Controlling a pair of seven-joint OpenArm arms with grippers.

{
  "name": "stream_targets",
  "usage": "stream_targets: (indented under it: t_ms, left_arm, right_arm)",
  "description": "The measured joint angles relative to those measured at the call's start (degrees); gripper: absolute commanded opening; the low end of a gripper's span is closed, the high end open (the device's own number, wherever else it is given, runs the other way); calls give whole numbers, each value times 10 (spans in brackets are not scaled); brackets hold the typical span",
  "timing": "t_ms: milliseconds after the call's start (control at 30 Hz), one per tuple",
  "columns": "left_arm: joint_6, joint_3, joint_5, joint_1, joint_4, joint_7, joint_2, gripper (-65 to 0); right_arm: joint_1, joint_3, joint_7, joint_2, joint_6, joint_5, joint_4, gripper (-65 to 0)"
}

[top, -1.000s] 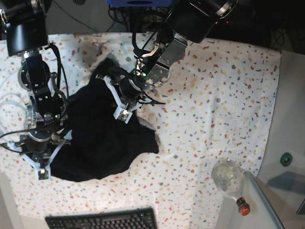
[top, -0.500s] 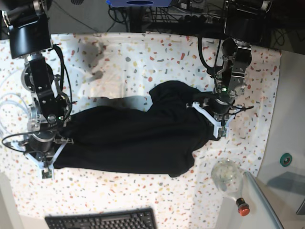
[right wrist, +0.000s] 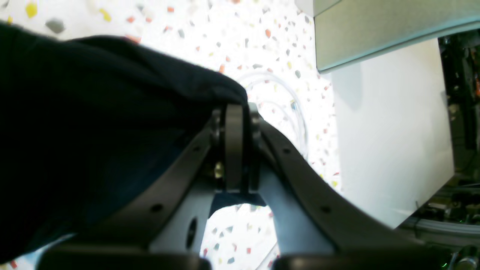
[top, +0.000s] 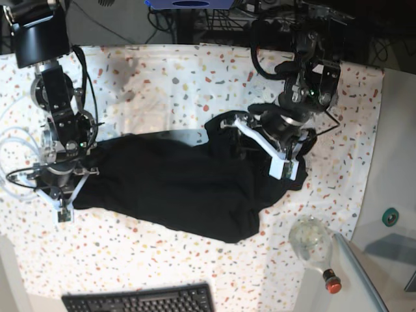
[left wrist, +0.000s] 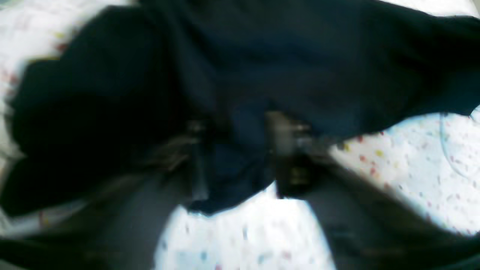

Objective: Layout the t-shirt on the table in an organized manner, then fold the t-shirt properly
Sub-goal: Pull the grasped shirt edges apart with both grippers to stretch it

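Observation:
The black t-shirt (top: pixel 175 185) lies stretched left to right across the speckled table (top: pixel 195 78). My right gripper (top: pixel 64 209), at the left of the base view, is shut on the t-shirt's left end; the right wrist view shows its fingers (right wrist: pixel 235 142) pinched on the black fabric (right wrist: pixel 93 112). My left gripper (top: pixel 286 169), at the right of the base view, is part open, raised above the t-shirt's right end. The left wrist view is blurred; black fabric (left wrist: pixel 262 67) runs between the two fingers (left wrist: pixel 288 157). The neck label is hidden.
A black keyboard (top: pixel 140 300) lies at the front edge. A clear bottle with a red cap (top: pixel 313 246) lies at the front right beside a glass panel. Clear tubing (top: pixel 13 153) loops at the left edge. A grey box (right wrist: pixel 390 30) stands beyond the right gripper.
My left gripper has pulled the t-shirt from a bunched heap at the left out to the right, spreading it wide, then turned and risen. My right gripper has stayed shut on the left end.

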Motion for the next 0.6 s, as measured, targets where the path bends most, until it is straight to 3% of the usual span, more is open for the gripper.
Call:
stream_targets:
  t_ms: [33, 133, 233, 333, 500, 600]
  left_arm:
    - [5, -2, -5, 17, 3, 0, -8, -221]
    - [5, -4, -4, 48, -5, 5, -28, -245]
    - [0, 0, -9, 59, -30, 1, -26, -295]
    - [4, -3, -6, 79, -40, -6, -28, -354]
    - [-6, -24, -14, 144, -49, -186, -22, -398]
    - [3, -77, -11, 168, -90, -244, -7, -393]
  right_arm:
    - [3, 24, 0, -1, -1, 1, 0, -650]
    - [13, 62, 0, 5, -2, -8, 0, -650]
    - [17, 84, 1, 6, 51, -9, 0, -650]
    - [17, 100, 0, -1, 69, -7, -2, -650]
    - [23, 109, 1, 2, 69, -8, -2, -650]
    - [21, 109, 2, 2, 70, -8, -2, -650]
